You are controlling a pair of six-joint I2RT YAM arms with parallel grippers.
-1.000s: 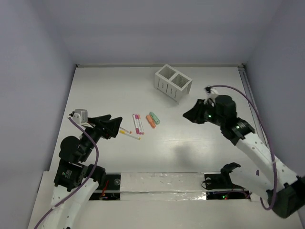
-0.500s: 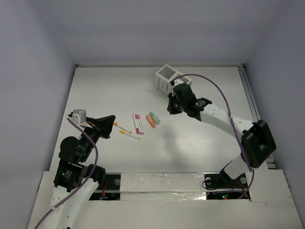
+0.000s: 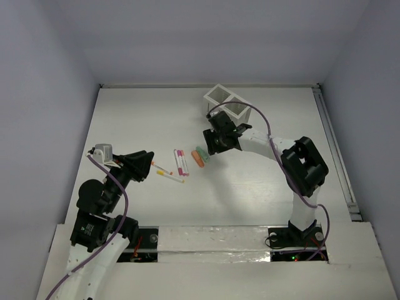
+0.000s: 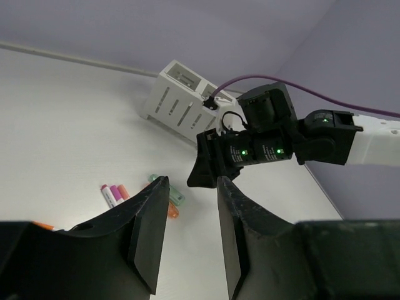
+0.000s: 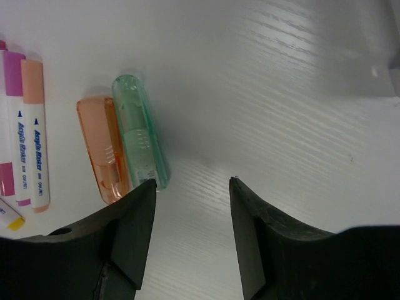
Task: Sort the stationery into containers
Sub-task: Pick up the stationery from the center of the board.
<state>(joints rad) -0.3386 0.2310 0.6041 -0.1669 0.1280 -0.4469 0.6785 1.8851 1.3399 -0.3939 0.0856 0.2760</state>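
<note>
We see the white box standing at the far side of the bench, set at an angle, its two square compartments side by side and its sides slatted. From above, the compartment openings look pale and grid-like, and we cannot tell what lies inside either one. The right end effector hangs low over the bench in front of the box. In its wrist view its jaws stand fairly wide with only bare bench between them, and it grips nothing. The mint-green stick lies flat just beside the tip of one finger, and we cannot tell whether they touch. The orange stick lies against the mint-green stick's other side. Next to these, three white pens with magenta, purple and peach ends lie parallel and touching. The left end effector is well apart from the box, near the bench's left side. Its jaws are partly open, the gap narrower than the right one's, and nothing is held between them. Just beside its tips two thin pens, one yellow-ended and one orange-ended, lie on the bench, one behind the other.
</note>
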